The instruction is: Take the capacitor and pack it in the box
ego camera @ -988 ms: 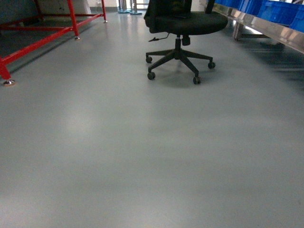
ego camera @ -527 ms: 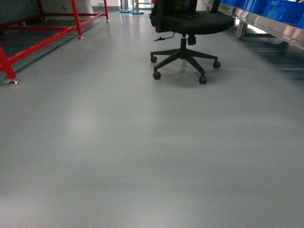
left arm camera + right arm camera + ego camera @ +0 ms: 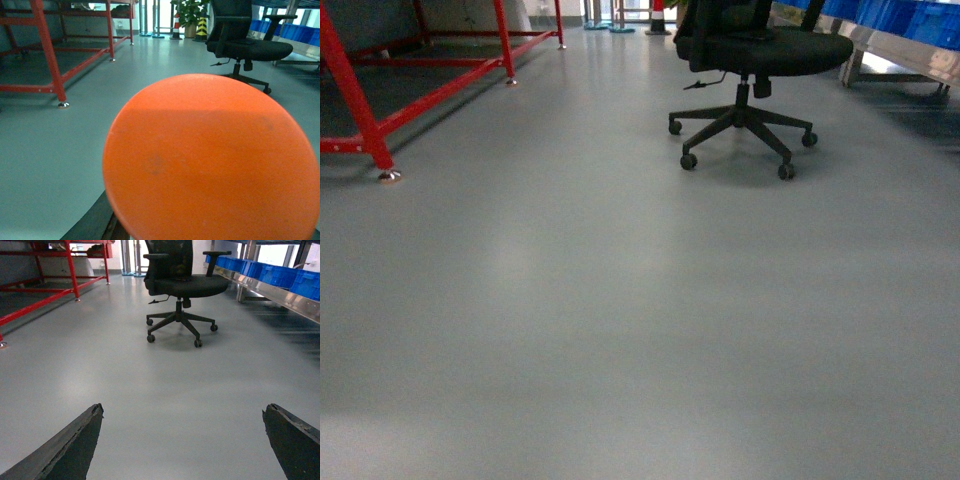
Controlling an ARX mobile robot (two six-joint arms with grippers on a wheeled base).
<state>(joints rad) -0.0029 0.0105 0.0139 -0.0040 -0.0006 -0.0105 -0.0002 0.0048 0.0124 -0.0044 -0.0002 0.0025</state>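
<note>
Smooth grey floor (image 3: 620,330) with a dull sheen fills most of what I see. A black swivel chair (image 3: 750,60) on a five-star castor base stands at one o'clock, and a red tubular steel frame (image 3: 380,110) runs off at ten o'clock. Blue plastic bins (image 3: 280,272) line a metal shelf at two o'clock. A matte orange disc (image 3: 212,160), round and flat, blocks the left wrist view, held in the left claw. The right claw (image 3: 182,440) gapes wide, gripping nothing, its fingers (image 3: 70,445) dark and rough-edged. The box appears nowhere.
</note>
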